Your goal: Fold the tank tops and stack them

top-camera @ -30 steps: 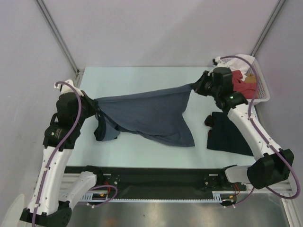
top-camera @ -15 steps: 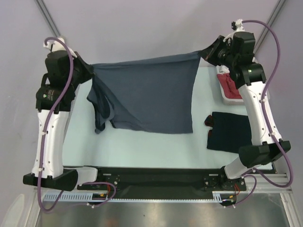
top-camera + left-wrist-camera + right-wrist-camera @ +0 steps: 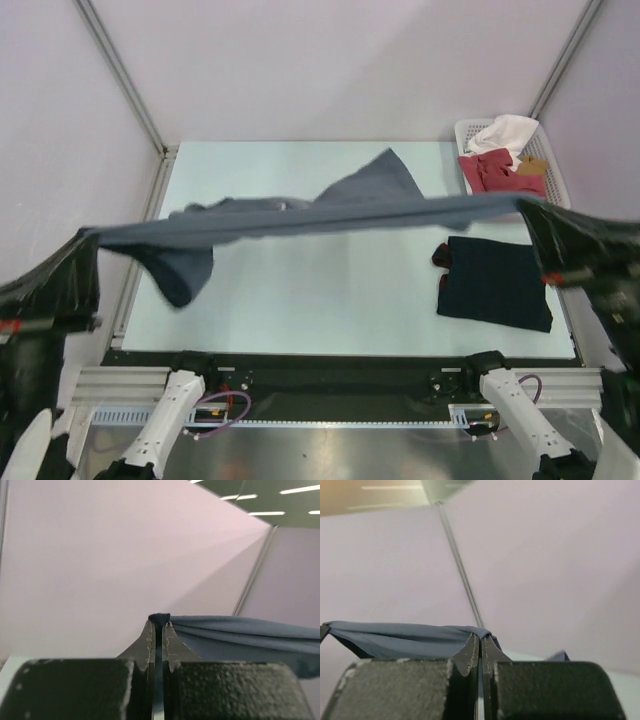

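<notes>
The left pincer is clamped on one corner of the slate-blue tank top, jaws pressed together with a nub of cloth showing at the tips. From there the top stretches taut to the right, lifted above the bench. One loose part droops just right of the left pincer. The right pincer is clamped on the opposite corner. Near it, on the side toward the arm bases, the folded dark navy tank top lies flat on the bench. Beyond the right pincer, a white basket holds a red garment and a white garment.
</notes>
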Available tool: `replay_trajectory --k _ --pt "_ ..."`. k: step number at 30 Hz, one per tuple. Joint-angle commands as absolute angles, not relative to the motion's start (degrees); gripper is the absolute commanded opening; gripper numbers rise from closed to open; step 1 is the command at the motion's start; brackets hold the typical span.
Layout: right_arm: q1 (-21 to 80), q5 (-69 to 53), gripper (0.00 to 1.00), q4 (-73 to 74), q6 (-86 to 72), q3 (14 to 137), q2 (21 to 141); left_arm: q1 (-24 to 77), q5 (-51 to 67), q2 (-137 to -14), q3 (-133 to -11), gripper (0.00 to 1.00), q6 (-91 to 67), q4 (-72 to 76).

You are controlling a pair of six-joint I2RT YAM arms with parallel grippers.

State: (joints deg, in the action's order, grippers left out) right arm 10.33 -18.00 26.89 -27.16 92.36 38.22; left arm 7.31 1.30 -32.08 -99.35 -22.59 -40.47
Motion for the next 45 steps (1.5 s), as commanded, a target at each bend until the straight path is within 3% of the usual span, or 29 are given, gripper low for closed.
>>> replay_trajectory --k 1,4,8,11,18,25,29,38,45 --pt "9.6 -17.0 0.00 28.9 -23.6 94.9 39.2 6.4 -0.4 -33.0 -97.9 0.00 -20.8 -37.8" --pt "9.4 -17.5 0.00 31.4 -23.2 99.0 41.0 6.4 1.6 -34.9 -99.6 0.00 -22.6 -38.7" --pt "9.4 -16.7 0.00 38.6 -22.1 104.9 49.6 6.4 0.2 -47.9 -106.8 0.00 -26.4 -49.5" --pt "9.5 -16.7 0.00 37.9 -23.0 102.7 55.1 6.4 2.7 -54.0 -103.5 0.00 -27.4 -49.1" --pt "9.4 -14.1 0.00 22.9 -26.2 81.2 64.0 6.4 3.8 -59.1 -71.8 0.00 -31.9 -23.8" --pt "8.6 -11.0 0.00 4.2 -29.5 75.1 83.2 6.4 3.3 -78.2 -63.5 0.00 -37.3 1.1" --pt "7.4 -9.0 0.00 -5.5 -33.2 79.1 97.3 6.4 5.4 -95.3 -69.2 0.00 -39.0 5.8" --pt "2.8 -9.5 0.00 -6.6 -37.4 101.5 124.5 5.8 10.0 -126.6 -103.1 0.00 -38.5 -5.1" --pt "1.0 -14.0 0.00 -4.6 -38.1 115.3 135.3 5.3 11.3 -134.5 -114.3 0.00 -39.2 -7.8"
